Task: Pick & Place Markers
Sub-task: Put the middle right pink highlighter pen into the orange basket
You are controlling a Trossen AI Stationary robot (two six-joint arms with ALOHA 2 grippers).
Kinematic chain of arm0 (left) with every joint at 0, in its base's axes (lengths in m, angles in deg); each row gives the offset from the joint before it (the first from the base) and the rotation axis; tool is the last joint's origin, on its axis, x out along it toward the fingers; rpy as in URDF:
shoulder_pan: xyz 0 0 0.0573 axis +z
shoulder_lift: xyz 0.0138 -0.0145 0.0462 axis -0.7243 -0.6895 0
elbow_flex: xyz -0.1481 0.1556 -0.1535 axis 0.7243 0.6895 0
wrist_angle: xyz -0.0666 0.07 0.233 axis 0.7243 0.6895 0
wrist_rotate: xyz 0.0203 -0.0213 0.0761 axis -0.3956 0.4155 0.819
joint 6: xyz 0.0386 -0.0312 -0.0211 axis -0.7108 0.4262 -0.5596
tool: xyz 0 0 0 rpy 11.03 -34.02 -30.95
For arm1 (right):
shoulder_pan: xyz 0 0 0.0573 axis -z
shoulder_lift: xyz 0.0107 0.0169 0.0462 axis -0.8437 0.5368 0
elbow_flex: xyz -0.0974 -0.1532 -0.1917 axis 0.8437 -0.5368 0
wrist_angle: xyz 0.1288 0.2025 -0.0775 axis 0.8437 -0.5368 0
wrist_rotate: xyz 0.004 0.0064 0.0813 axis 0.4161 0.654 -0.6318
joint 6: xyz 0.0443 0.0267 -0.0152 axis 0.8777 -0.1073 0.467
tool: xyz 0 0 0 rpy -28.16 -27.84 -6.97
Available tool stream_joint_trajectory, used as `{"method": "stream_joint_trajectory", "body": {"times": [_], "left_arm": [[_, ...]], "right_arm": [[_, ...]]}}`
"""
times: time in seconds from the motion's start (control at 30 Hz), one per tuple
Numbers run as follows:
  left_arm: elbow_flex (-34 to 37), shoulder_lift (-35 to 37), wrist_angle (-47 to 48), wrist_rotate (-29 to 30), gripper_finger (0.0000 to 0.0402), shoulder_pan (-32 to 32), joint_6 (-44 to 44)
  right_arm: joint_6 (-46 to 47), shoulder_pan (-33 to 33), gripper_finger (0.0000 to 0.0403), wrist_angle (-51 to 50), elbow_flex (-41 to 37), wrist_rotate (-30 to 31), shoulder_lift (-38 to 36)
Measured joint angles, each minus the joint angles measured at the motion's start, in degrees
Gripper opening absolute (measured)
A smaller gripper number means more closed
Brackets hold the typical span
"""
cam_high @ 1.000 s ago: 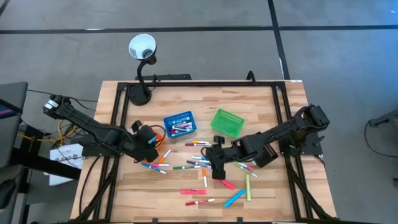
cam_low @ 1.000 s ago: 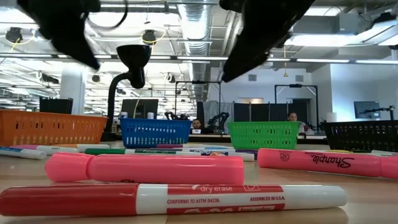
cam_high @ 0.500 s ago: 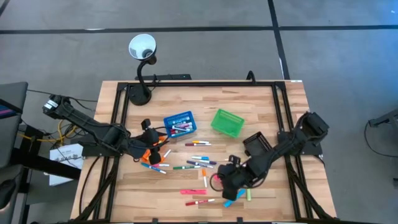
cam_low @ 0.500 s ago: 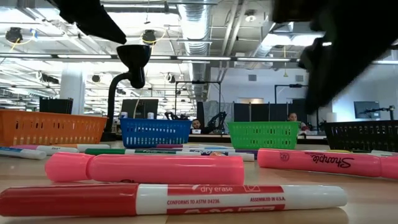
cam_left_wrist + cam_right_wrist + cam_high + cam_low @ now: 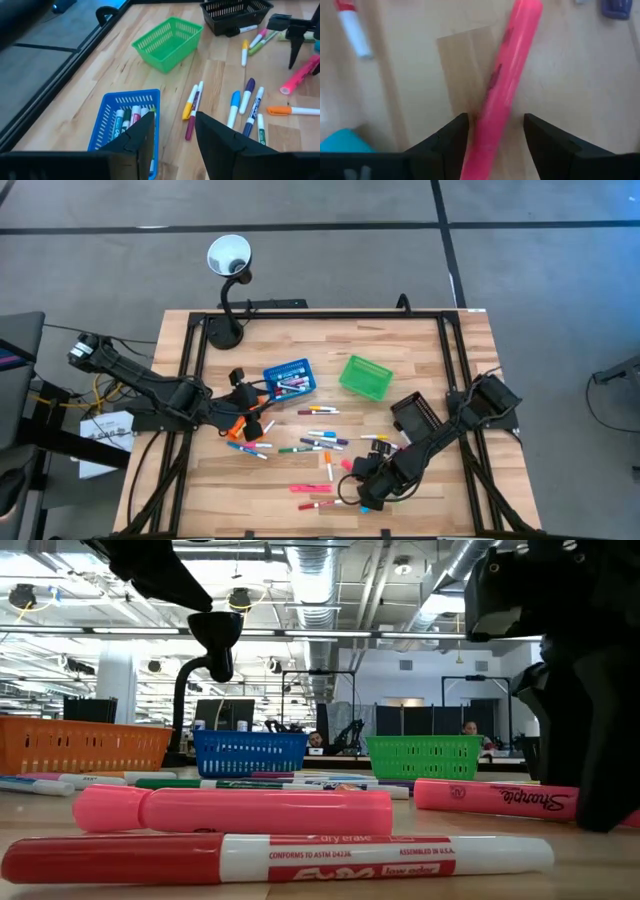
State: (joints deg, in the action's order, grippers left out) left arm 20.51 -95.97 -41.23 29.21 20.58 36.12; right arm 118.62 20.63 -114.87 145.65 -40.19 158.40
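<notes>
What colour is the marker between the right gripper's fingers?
Pink marker; the right wrist view shows it best.

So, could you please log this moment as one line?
right gripper: open, straddling pink marker | left gripper: open, near blue basket

1. Table (image 5: pixel 420 350): pale wood planks, matt, visible grain.
2. Baskets (image 5: pixel 167 42): plastic mesh, slightly glossy.
3. Markers (image 5: pixel 245 810): smooth plastic barrels, faint sheen.
4. Frame (image 5: pixel 320 314): black metal.

Light: bright, even, from ceiling strip lights (image 5: pixel 90 632) in the low view.
Shadows: soft, faint on the worktop (image 5: pixel 420 350).
Blur: right wrist view smeared; pink marker (image 5: pixel 507 75) soft.
Focus: low view's near markers sharp, room hazier.
</notes>
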Motion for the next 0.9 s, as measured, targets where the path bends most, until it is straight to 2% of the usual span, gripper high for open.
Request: {"method": "stream_joint_trajectory", "body": {"times": [0.13, 0.33, 0.47, 0.57, 0.67, 0.77, 0.9], "left_arm": [[0.0, 0.04, -0.46, -0.01, 0.0138, 0.0, 0.0], [0.0, 0.04, -0.73, 0.0, 0.0138, 0.02, 0.02], [0.0, 0.04, -1.13, -0.26, 0.0138, 0.02, 0.17], [0.18, -0.29, -2.46, -3.73, 0.0138, 0.07, -1.29], [1.95, -1.75, -8.76, -8.76, 0.0138, 0.02, -5.27], [3.9, -4.85, -16.91, -11.9, 0.0143, 0.27, -10.98], [4.24, -10.44, -21.91, -11.98, 0.0164, 2.17, -13.06]], "right_arm": [[-2.52, 0.6, 0.015, 0.21, 0.08, -0.44, 1.3], [-7.84, 2.67, 0.0047, 0.52, -0.22, -1.4, -0.98], [-16.27, 4.65, 0.0045, -0.05, -0.43, 0.87, -4.72], [-23.4, 6.39, 0.0045, 0.25, -0.32, 7.44, -7.81], [-27.11, 9.8, 0.0059, 0.67, -0.32, 12.89, -9.67], [-32.32, 14.91, 0.0068, 5.06, -0.3, 12.89, -9.29], [-41.26, 20.63, 0.0064, 13.8, -0.3, 8.2, -6.55]]}}
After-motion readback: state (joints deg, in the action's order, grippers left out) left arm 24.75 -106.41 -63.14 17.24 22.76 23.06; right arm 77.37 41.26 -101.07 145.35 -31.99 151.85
